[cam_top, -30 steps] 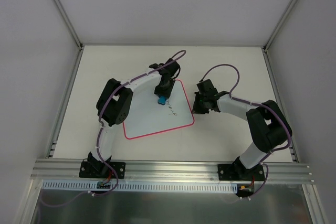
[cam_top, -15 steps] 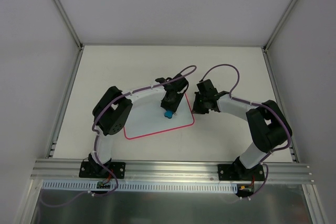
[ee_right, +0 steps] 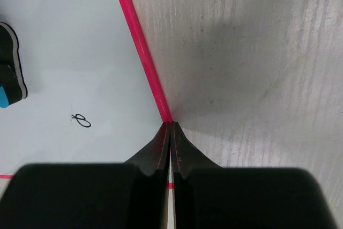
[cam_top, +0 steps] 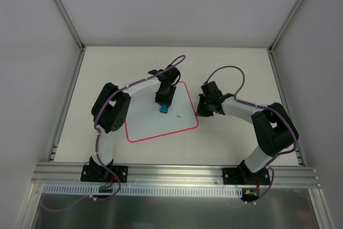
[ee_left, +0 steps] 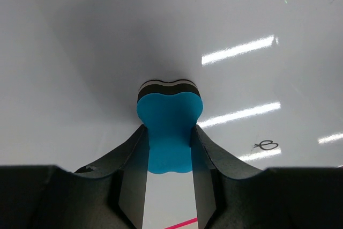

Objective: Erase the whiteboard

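Observation:
The whiteboard (cam_top: 147, 122), white with a red-pink border, lies flat at the table's middle. One small dark scribble (cam_top: 179, 116) is left near its right side; it also shows in the left wrist view (ee_left: 266, 145) and the right wrist view (ee_right: 81, 120). My left gripper (cam_top: 163, 105) is shut on the blue eraser (ee_left: 168, 127), whose dark felt face is pressed on the board (ee_left: 80, 52). My right gripper (cam_top: 200, 110) is shut, its tips (ee_right: 170, 127) resting on the board's right border (ee_right: 140, 46).
The board lies on a pale table (cam_top: 230, 138) walled by white panels at the left, back and right. An aluminium rail (cam_top: 177, 172) runs along the near edge by the arm bases.
My left gripper swept the eraser right and toward the near edge over the writing, then back up and left. Most of the scribbles are gone; one small mark is left. The right arm has not moved.

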Tool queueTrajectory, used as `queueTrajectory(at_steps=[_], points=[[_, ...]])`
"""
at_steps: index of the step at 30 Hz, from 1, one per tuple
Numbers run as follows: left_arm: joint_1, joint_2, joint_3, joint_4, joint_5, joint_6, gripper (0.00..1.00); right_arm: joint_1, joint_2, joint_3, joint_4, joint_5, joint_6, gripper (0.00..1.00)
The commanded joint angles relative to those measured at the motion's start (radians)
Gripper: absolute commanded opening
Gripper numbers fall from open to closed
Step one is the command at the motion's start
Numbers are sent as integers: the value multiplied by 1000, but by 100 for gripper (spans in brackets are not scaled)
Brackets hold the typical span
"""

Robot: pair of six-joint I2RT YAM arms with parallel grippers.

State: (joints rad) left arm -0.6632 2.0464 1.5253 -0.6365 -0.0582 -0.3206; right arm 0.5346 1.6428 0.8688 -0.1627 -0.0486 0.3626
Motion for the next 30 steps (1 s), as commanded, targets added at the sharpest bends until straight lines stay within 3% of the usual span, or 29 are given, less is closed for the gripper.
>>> queueTrajectory(at_steps=[1, 12, 30], points=[[-2, 37, 27, -40, -20, 48, 0, -1, 35, -62, -127, 62, -4, 0], [-160, 58, -2, -37, 55, -20, 0, -22, 41, -62, -118, 13, 19, 0], [-274, 83, 41, -40, 118, -146, 0, -42, 51, -56, -106, -16, 50, 0]])
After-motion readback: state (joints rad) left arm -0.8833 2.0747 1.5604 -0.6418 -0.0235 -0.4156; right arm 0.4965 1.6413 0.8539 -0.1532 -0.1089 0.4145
